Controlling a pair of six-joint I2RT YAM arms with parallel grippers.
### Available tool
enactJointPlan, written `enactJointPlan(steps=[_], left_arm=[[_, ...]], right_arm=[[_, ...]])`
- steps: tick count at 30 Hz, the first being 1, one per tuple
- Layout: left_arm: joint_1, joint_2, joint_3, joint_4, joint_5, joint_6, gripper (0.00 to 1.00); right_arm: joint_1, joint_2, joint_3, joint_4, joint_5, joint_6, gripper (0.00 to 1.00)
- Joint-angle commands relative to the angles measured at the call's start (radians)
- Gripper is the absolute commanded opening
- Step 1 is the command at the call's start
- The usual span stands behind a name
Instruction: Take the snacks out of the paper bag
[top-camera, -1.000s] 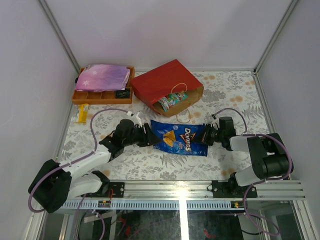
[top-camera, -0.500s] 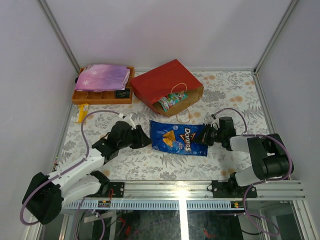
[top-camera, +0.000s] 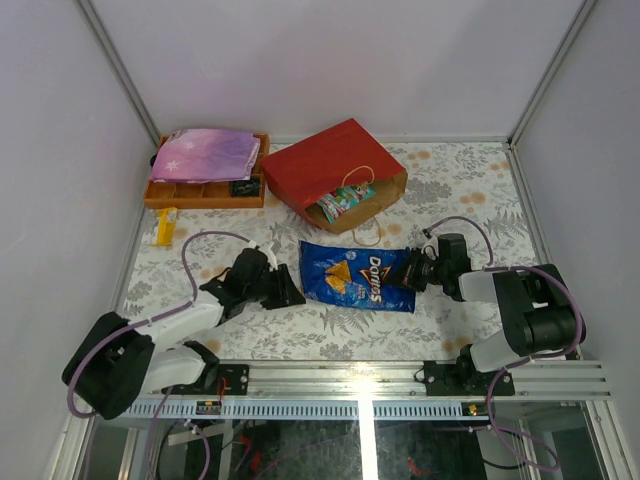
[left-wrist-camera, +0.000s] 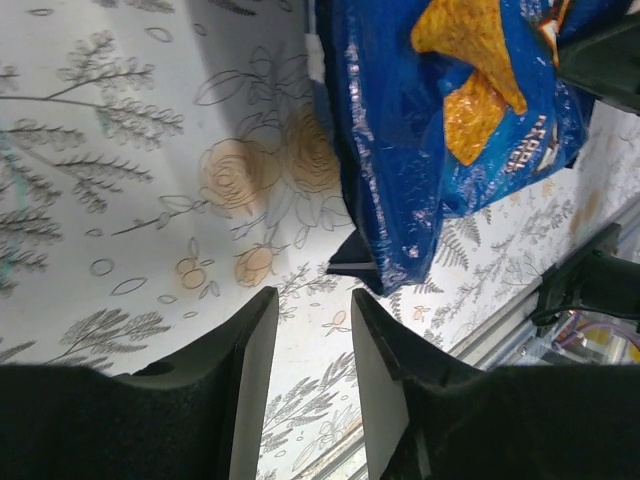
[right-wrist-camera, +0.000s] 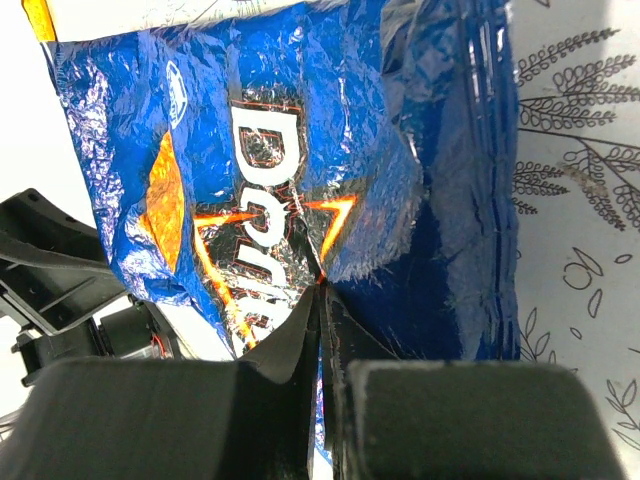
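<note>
The blue Doritos bag (top-camera: 358, 277) lies flat on the floral table in front of the paper bag. My right gripper (top-camera: 408, 276) is shut on its right edge, and in the right wrist view the fingertips (right-wrist-camera: 320, 292) pinch the foil of the Doritos bag (right-wrist-camera: 300, 150). My left gripper (top-camera: 291, 292) sits just off the bag's left edge; it is open (left-wrist-camera: 312, 296) with only tablecloth between the fingers, and the Doritos bag (left-wrist-camera: 440, 120) lies ahead to the right. The red paper bag (top-camera: 325, 168) lies on its side. Green and pink packets (top-camera: 343, 202) show in its mouth.
An orange compartment tray (top-camera: 200, 192) at the back left carries a pink-purple starry pouch (top-camera: 205, 153). A small yellow item (top-camera: 164, 228) lies in front of the tray. A cord handle (top-camera: 367, 236) trails from the paper bag. A metal rail (top-camera: 400, 380) runs along the near edge.
My left arm has drawn back toward the near edge, and its gripper has moved slightly away from the Doritos bag's left edge with narrower jaws. The right gripper and the bag stay put.
</note>
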Motion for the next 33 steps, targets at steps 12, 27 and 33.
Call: enactJointPlan(steps=[12, 27, 33], left_arm=[[0.004, 0.166, 0.034, 0.294, 0.13, -0.004, 0.34], [0.004, 0.164, 0.137, 0.219, 0.069, 0.075, 0.23], [0.003, 0.198, 0.15, 0.222, 0.085, 0.075, 0.16]], right_arm=[[-0.005, 0.048, -0.007, 0.04, 0.033, -0.004, 0.0], [-0.005, 0.066, -0.011, 0.06, 0.011, -0.017, 0.0], [-0.005, 0.075, -0.008, 0.072, 0.002, -0.014, 0.0]])
